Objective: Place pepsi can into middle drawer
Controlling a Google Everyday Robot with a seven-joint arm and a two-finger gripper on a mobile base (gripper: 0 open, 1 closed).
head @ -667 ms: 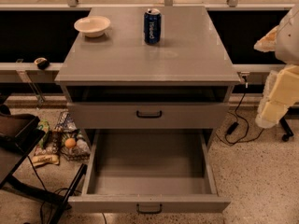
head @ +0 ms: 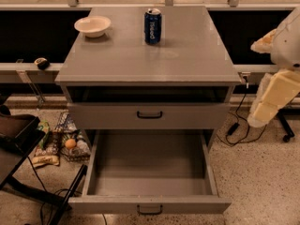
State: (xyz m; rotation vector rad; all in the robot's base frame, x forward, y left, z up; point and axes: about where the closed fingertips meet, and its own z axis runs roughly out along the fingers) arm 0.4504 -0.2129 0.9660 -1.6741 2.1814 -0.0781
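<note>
Camera view: pepsi can upright on cabinet top, upper ctr of frame, right of cream bowl. Middle drawer pulled open, bottom ctr. Gripper at right edge, well apart from can; open or closed, can't tell.

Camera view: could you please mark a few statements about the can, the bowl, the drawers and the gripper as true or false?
1. The dark-blue pepsi can with the silver top stands upright on the grey cabinet top. True.
2. The cream bowl lies in the wide grey metal middle drawer. False: it sits on the cabinet top, apart from the can.
3. The middle drawer is pulled open. True.
4. The gripper holds the can. False: it hangs beside the cabinet near the picture's right edge, far from the can.
</note>
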